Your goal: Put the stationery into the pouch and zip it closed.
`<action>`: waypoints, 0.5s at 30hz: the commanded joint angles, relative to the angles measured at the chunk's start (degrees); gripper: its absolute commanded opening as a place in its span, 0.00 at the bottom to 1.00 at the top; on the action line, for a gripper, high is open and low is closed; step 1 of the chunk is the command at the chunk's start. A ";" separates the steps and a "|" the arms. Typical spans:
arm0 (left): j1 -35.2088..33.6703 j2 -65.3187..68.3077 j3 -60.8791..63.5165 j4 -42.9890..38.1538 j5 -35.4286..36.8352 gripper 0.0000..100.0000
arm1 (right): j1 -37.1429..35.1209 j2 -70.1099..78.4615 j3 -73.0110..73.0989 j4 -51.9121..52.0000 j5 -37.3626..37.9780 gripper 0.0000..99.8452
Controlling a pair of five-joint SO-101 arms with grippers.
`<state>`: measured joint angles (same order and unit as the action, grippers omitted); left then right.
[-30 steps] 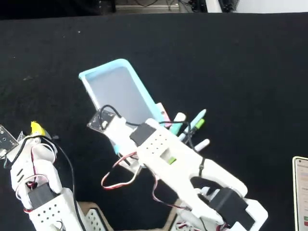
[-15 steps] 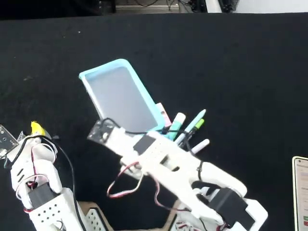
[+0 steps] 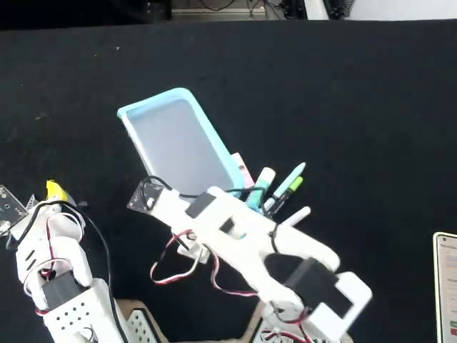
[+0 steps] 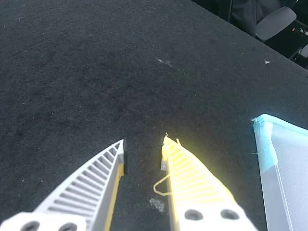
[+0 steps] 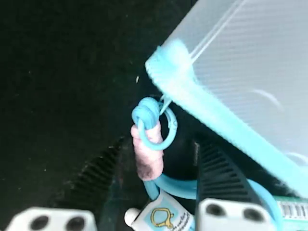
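Arm stretched low, the right gripper (image 5: 159, 147) gapes astride the pink-wrapped zip pull (image 5: 148, 153) of the turquoise-edged translucent pouch (image 3: 178, 143); the left gripper (image 4: 143, 144) is narrowly parted, near left.

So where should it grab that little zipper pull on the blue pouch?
On the pinkish wrapped cord hanging from the blue ring at the pouch corner. It is a slim stub standing clear of the fabric, so it can be pinched from both sides. Probably come in from the corner end, where the open right gripper straddles it.
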<state>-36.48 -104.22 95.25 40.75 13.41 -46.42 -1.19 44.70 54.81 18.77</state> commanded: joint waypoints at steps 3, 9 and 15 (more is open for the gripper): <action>-0.22 -0.35 -1.98 -0.79 -0.09 0.13 | -0.09 3.21 -2.95 1.23 0.35 0.08; -0.13 -0.35 -1.98 -0.70 -0.09 0.13 | 1.05 -2.95 -3.03 7.21 0.44 0.01; 4.88 -0.35 -1.63 -0.53 -5.10 0.13 | 8.09 -22.99 -6.20 15.12 0.88 0.01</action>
<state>-35.96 -104.22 95.25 40.75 13.32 -43.60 -10.15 42.42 66.24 18.68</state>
